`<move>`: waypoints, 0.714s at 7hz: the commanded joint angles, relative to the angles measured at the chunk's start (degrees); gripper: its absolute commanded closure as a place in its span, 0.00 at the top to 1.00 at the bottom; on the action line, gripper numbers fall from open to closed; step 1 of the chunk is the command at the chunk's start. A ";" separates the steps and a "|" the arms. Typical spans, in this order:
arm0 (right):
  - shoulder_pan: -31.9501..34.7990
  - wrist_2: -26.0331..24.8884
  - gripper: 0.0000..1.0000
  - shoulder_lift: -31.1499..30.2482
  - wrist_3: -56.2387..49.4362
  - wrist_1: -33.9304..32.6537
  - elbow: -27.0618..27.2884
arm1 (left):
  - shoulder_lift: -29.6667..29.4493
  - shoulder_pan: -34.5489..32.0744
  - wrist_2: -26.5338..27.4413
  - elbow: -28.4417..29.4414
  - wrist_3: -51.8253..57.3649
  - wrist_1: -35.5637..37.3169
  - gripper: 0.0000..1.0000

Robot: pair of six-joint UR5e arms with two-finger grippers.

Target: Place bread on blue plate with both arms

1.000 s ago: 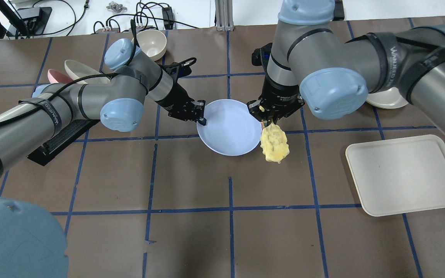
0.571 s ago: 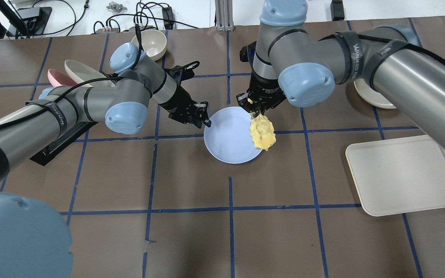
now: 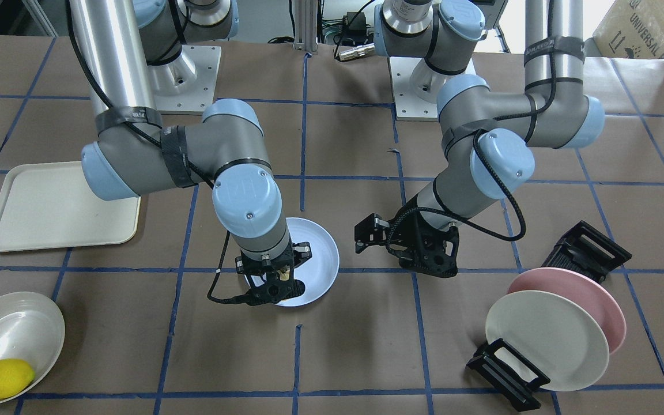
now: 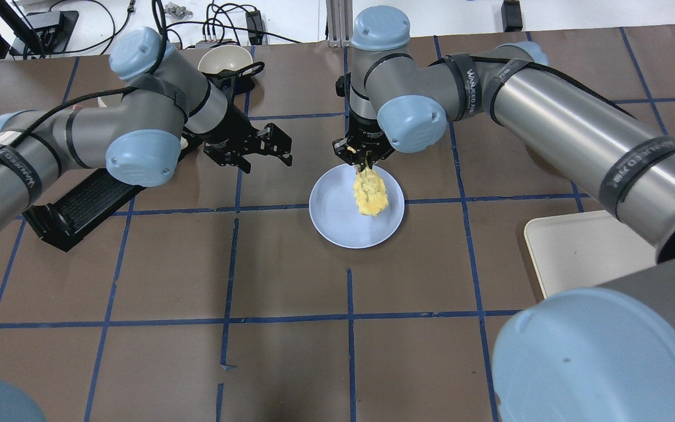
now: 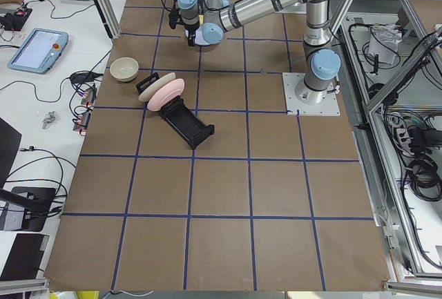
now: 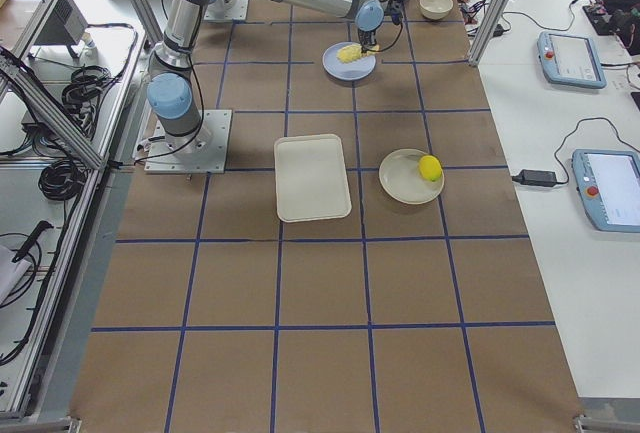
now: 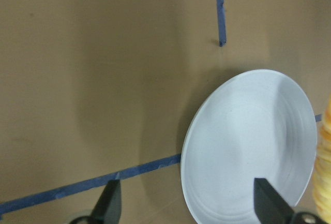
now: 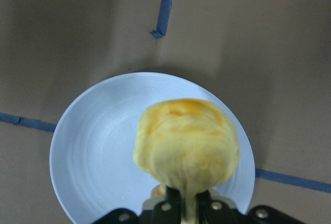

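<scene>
The blue plate lies flat on the brown table, also in the front view. My right gripper is shut on one end of the pale-yellow bumpy bread and holds it over the plate's right half. In the right wrist view the bread hangs over the plate; I cannot tell if it touches. My left gripper is open and empty, to the left of the plate and apart from it. Its wrist view shows the plate beyond the spread fingers.
A cream tray lies to the right. A lemon sits in a cream bowl. A black rack holds a pink plate and a cream plate. A cream bowl stands at the back.
My left gripper let go of the plate's rim, opened and drew back to the left. The plate came down onto the table. My right gripper carried the bread left, over the plate.
</scene>
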 commanded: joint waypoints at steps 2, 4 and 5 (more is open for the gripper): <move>0.33 -1.25 1.00 1.92 0.76 -1.04 -0.05 | 9.92 0.35 13.84 0.97 0.58 -12.83 1.00; 0.25 -2.14 1.00 -0.17 0.58 -0.86 -0.49 | 10.83 0.44 16.26 9.36 0.76 -24.93 1.00; -0.19 -2.14 1.00 -2.28 0.24 -0.59 -0.23 | 10.83 0.44 18.70 13.41 0.76 -27.96 1.00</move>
